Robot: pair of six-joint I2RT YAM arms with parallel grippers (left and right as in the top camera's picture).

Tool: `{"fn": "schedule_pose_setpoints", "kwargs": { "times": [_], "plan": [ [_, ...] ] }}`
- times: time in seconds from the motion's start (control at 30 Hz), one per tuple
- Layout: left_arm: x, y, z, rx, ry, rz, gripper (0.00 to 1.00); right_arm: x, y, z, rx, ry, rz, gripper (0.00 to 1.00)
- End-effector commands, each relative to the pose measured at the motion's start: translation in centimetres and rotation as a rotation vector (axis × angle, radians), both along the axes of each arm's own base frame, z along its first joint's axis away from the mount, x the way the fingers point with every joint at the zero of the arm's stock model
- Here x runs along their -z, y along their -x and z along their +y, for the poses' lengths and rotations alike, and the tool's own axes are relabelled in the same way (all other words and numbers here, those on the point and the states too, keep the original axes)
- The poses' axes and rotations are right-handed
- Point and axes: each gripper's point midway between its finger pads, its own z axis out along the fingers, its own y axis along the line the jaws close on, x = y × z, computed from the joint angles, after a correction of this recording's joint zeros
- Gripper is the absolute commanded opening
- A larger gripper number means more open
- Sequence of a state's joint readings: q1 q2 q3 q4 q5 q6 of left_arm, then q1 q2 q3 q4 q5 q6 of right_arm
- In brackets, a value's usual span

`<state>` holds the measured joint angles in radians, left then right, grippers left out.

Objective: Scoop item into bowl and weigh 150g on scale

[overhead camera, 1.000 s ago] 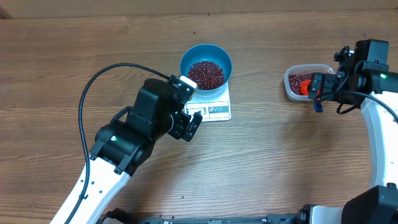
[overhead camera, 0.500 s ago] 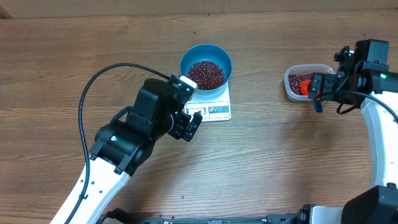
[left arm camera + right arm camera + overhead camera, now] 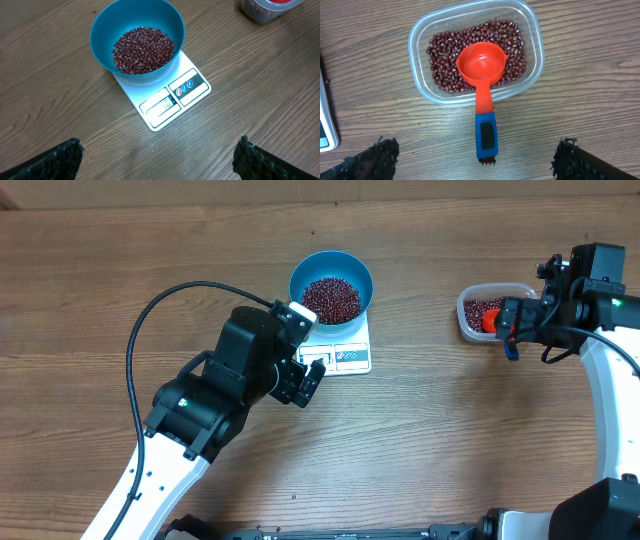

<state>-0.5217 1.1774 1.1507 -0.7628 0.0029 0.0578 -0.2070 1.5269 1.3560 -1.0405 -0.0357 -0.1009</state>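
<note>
Overhead view, blue bowl of beans on white scale, left gripper spread empty on its near side, right gripper spread empty by red scoop in clear tub

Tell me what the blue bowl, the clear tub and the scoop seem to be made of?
Blue bowl: likely plastic, smooth with a soft even sheen.
Clear tub: thin see-through plastic, beans showing through its wall.
Scoop: moulded plastic, glossy red cup, blue grip on the handle.
</note>
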Motion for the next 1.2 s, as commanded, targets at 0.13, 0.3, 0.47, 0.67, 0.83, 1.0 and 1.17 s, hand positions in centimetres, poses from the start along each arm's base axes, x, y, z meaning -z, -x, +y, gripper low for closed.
{"fn": "schedule_pose_setpoints", "kwargs": {
  "times": [0.13,0.3,0.47,0.67,0.83,1.0,1.17],
  "plan": [
    [-0.8,-0.4,0.2,-0.021,0.012,-0.018,1.0,-1.6,-0.4,-0.2,0.002,0.021,-0.045,1.0],
    [-0.8,-0.4,0.2,-0.021,0.012,-0.018,1.0,-1.6,-0.4,-0.2,0.002,0.021,-0.045,1.0],
    [-1.0,-0.1,0.4,-0.021,0.011,-0.016,0.99,-1.6,-0.4,-0.2,0.002,0.021,-0.045,1.0],
    [-0.9,2.1,1.6,-0.022,-0.013,0.023,1.0,-1.6,-0.4,-0.2,0.002,0.021,-0.045,1.0],
    [-1.1,4.1,2.8,-0.023,-0.027,0.045,1.0,-1.6,-0.4,-0.2,0.002,0.022,-0.045,1.0],
    [-1.5,5.5,3.8,-0.03,-0.014,0.023,1.0,-1.6,-0.4,-0.2,0.002,0.022,-0.045,1.0],
    [-1.1,6.3,5.5,-0.084,0.014,0.005,1.0,-1.6,-0.4,-0.2,0.002,0.022,-0.045,1.0]
  ]
}}
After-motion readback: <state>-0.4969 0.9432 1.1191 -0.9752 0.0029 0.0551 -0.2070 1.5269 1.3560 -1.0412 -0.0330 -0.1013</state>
